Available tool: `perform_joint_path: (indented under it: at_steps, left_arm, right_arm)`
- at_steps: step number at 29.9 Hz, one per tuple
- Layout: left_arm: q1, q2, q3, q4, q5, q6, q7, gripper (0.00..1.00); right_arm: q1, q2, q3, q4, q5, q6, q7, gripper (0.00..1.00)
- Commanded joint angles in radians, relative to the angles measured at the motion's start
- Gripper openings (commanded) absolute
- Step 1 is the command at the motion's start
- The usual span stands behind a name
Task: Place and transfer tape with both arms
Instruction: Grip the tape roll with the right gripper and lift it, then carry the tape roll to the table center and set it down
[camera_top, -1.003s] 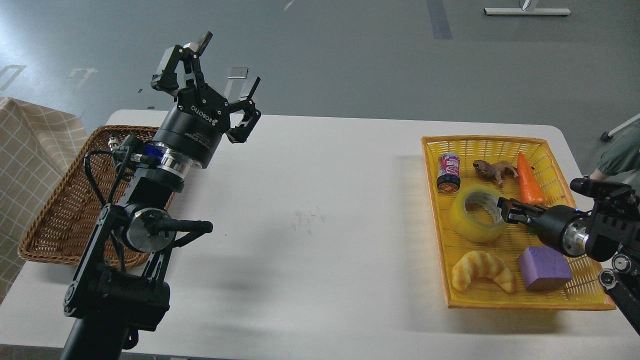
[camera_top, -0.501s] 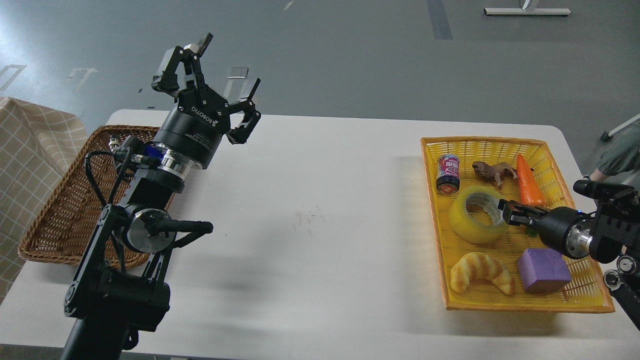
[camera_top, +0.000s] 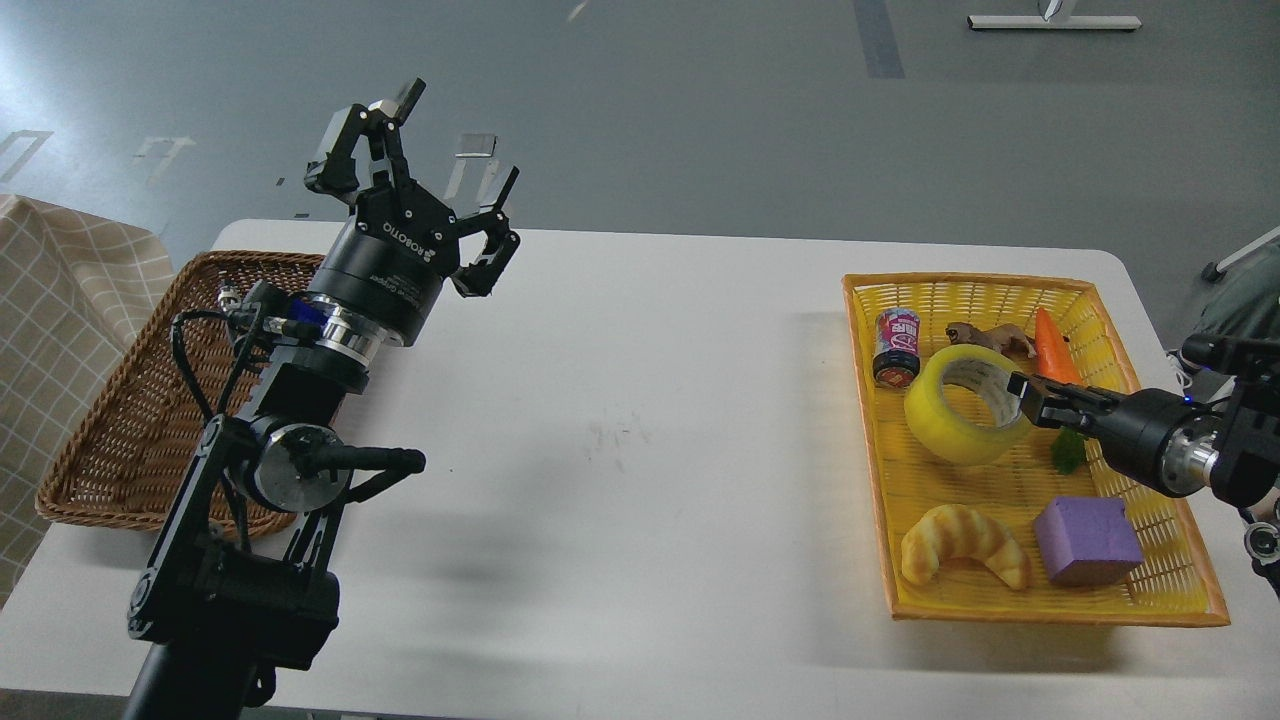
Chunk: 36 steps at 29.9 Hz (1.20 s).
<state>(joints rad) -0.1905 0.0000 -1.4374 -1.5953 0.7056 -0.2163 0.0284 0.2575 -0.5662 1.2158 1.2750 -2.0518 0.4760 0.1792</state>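
The tape (camera_top: 962, 405) is a yellow translucent roll with a grey core, tilted up and lifted a little above the yellow basket (camera_top: 1180, 590). My right gripper (camera_top: 1024, 401) comes in from the right and is shut on the roll's right rim. My left gripper (camera_top: 430, 160) is open and empty, raised above the table's far left, near the brown wicker basket (camera_top: 110, 420).
The yellow basket also holds a small can (camera_top: 897, 345), a toy lion (camera_top: 985, 335), a carrot (camera_top: 1053, 345), a croissant (camera_top: 962, 542), a purple block (camera_top: 1087, 538) and a green piece (camera_top: 1067, 450). The white table (camera_top: 640, 440) lies between the baskets.
My right gripper has lifted the tape up and slightly back off the basket floor, tilting it. The left arm has shifted only slightly.
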Motion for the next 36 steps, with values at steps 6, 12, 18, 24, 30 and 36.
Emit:
perform_joint_path:
  at_steps: [6,12,18,24,30,36]
  left_arm:
    - [0.000,0.000,0.002,0.000,0.000,0.000,0.001,0.98]
    - [0.002,0.000,0.002,0.000,0.002,0.002,0.001,0.98]
    - [0.002,0.000,0.002,0.000,0.002,0.002,0.001,0.98]
    - [0.003,0.000,0.000,0.000,0.002,0.002,0.001,0.98]
    - [0.008,0.000,-0.001,0.000,0.000,0.002,0.001,0.98]
    - [0.022,0.000,-0.008,0.000,0.002,0.002,-0.001,0.98]
  right_arm:
    - [0.138,-0.007,-0.007,0.101,0.090,0.013,0.003,0.08]
    - [0.264,-0.003,-0.051,0.098,0.154,0.013,0.003,0.08]
    - [0.325,0.029,-0.191,0.090,0.202,0.013,0.000,0.08]
    - [0.331,0.118,-0.234,0.043,0.194,0.013,-0.001,0.08]
    - [0.394,0.193,-0.298,-0.016,0.194,0.013,-0.003,0.08]
    - [0.405,0.264,-0.369,-0.057,0.203,0.013,0.000,0.08]
